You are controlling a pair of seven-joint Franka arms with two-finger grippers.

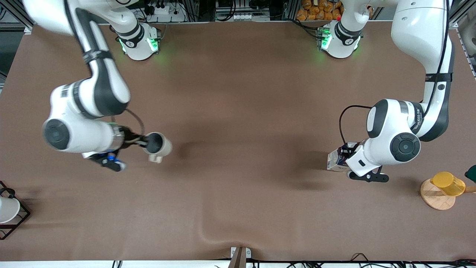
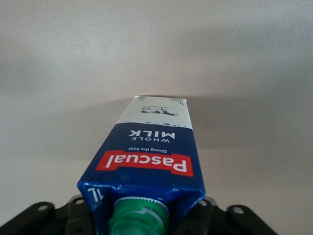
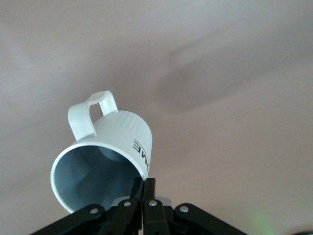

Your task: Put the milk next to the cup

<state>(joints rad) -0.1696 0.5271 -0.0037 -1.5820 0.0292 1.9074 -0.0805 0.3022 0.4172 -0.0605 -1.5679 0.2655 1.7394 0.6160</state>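
Observation:
The milk (image 1: 335, 160), a dark blue carton with a green cap and a red label, is toward the left arm's end of the table. My left gripper (image 1: 347, 149) is closing on its top. In the left wrist view the carton (image 2: 151, 142) fills the space between the jaws of the left gripper (image 2: 142, 215); the fingers are mostly hidden. The off-white cup (image 1: 160, 144) is held in the air toward the right arm's end, handle toward the front camera. My right gripper (image 1: 143, 141) is shut on its rim. The right wrist view shows the cup (image 3: 117, 137) pinched by the right gripper (image 3: 145, 188).
A yellow cup (image 1: 448, 183) on a wooden stand (image 1: 435, 199) is at the left arm's end, near the front. A white cup in a black wire rack (image 1: 20, 217) is at the right arm's end. The brown table cover has a wrinkle (image 1: 208, 230) near the front edge.

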